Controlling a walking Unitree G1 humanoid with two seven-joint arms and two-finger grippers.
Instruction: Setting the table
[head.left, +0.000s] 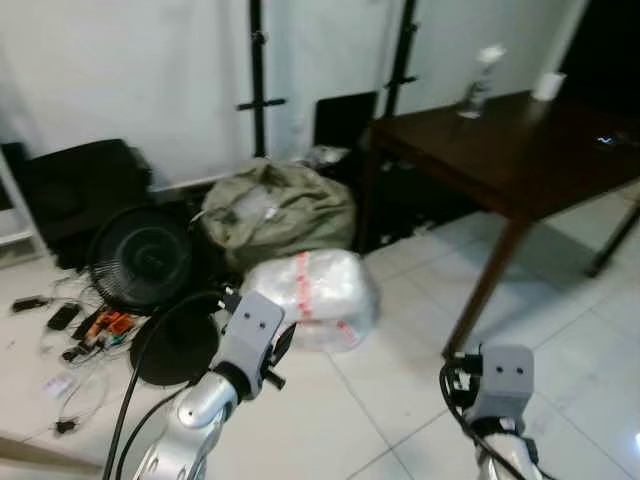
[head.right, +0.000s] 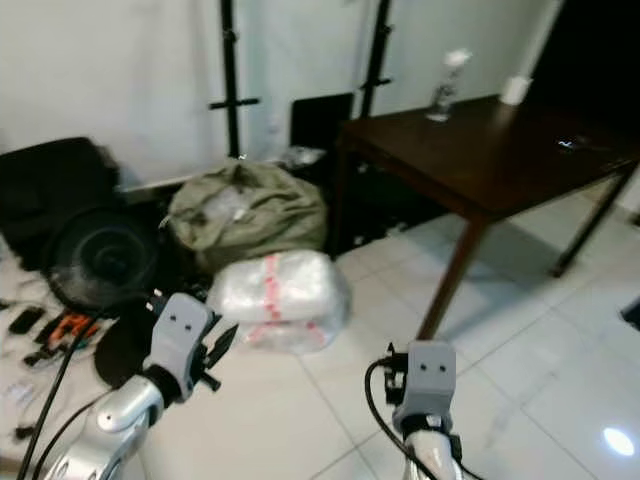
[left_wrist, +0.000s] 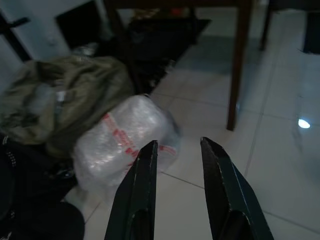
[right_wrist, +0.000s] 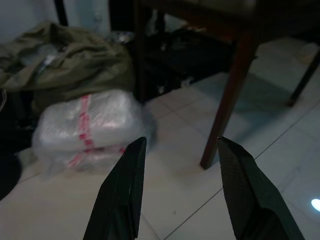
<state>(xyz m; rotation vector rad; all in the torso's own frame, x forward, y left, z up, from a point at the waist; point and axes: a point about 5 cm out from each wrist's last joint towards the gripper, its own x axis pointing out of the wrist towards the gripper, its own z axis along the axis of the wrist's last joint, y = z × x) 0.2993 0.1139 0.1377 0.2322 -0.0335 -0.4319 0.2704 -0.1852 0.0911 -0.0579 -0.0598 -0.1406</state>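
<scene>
I hold both arms low over the white tiled floor (head.left: 400, 390); my left gripper (left_wrist: 177, 150) has its fingers parted with nothing between them, and my right gripper (right_wrist: 180, 150) is spread wider, also empty. The dark wooden table (head.left: 510, 150) stands ahead to my right, carrying a clear bottle (head.left: 478, 85) and a white cup (head.left: 547, 86) at its far edge. A bubble-wrapped bundle (head.left: 315, 295) with red tape lies on the tiles ahead of my left arm, just in front of an olive green bag (head.left: 280, 210).

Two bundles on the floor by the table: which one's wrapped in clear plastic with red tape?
The bubble-wrapped bundle, lying nearer the robot. The olive green bag behind it is cloth.
</scene>
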